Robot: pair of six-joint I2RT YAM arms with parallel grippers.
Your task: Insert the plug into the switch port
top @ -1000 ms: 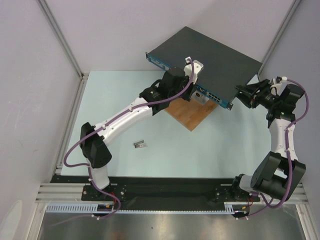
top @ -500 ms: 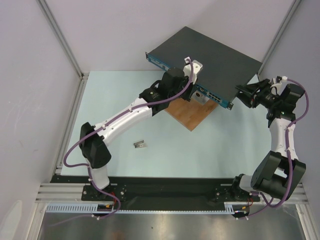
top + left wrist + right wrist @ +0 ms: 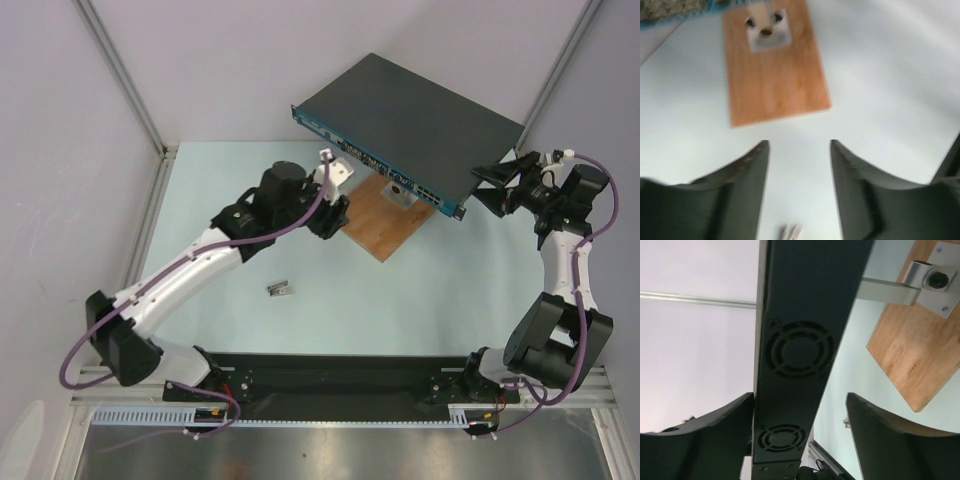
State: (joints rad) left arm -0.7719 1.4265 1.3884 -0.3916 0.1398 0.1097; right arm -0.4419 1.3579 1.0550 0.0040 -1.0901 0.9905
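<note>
Left wrist view first: the left gripper [image 3: 798,146] is hanging out in front of the switch [image 3: 410,115], on its near-left side. Its fingers are spread and nothing is between them, only pale table [image 3: 900,75] showing through the gap. The wooden board [image 3: 775,75] and its metal bracket [image 3: 767,30] are lying ahead of it, toward the switch. From above, a small grey piece [image 3: 280,289] is lying well apart from the switch on the near side, too small for me to name. The switch itself is sitting between the two grippers, its blue face [image 3: 380,166] reaching out over the board and seemingly propped on that bracket. I am not making out the plug anywhere along the ports; at this size I cannot tell whether one is seated. At the switch's right end the right gripper [image 3: 480,184] is standing with its jaws spread. The vented side face [image 3: 795,350] is running up between them, one finger close against it and the other with a clear gap, so it is bracketing the box and not squeezing it. Neither gripper is carrying a plug, so I am guessing the job is either finishing, with the plug already in a port, or waiting on a pickup. The next move is calling for a close look at the ports. If they are bare and the grey piece is the plug, the left gripper needs to pinch it and line it up squarely with a port while the right one steadies the switch.
</note>
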